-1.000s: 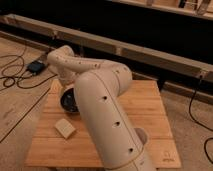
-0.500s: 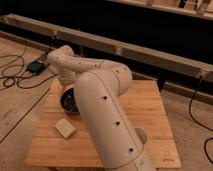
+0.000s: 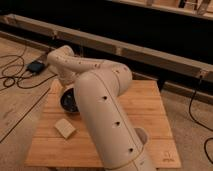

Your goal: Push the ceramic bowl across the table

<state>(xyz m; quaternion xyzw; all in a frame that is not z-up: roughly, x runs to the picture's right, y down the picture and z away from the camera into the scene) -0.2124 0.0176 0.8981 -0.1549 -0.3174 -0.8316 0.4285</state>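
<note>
1 bowl (image 3: 66, 104), 1 blk (image 3: 65, 128), gripper (image 3: 70, 93) by blk

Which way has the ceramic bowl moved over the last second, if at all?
No. The ceramic bowl keeps its gap to the tan block and the table edge. The hand is partly hidden behind the arm, near the block.

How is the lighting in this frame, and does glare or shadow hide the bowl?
Camera view: warm, dim light with a dark background; the arm shows soft highlights, no harsh glare. The pale ceramic bowl on the table is partly covered by the arm, and the gripper is partly out of sight behind it.
</note>
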